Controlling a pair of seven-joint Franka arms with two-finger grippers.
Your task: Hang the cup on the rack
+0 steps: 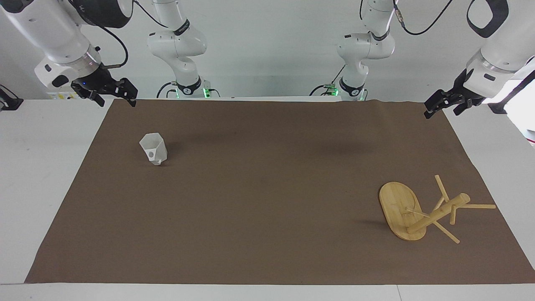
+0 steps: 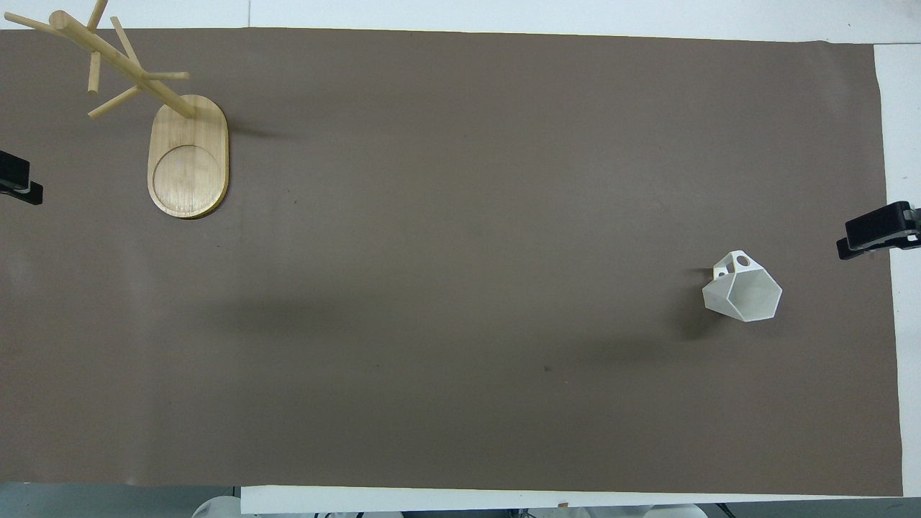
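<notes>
The white faceted cup (image 1: 153, 149) (image 2: 745, 291) stands upright on the brown mat toward the right arm's end, its holed handle turned away from the robots. The bamboo rack (image 1: 399, 209) (image 2: 187, 155) stands on its oval base toward the left arm's end, farther from the robots than the cup, with its post and several pegs bare. My right gripper (image 1: 117, 101) (image 2: 878, 230) hangs open and empty over the mat's edge beside the cup. My left gripper (image 1: 439, 113) (image 2: 18, 183) hangs open and empty over the mat's edge at its own end, apart from the rack.
A brown mat (image 1: 267, 188) (image 2: 460, 216) covers most of the white table (image 1: 42, 167). Between cup and rack lies a wide stretch of bare mat. Both arm bases stand at the table's robot edge.
</notes>
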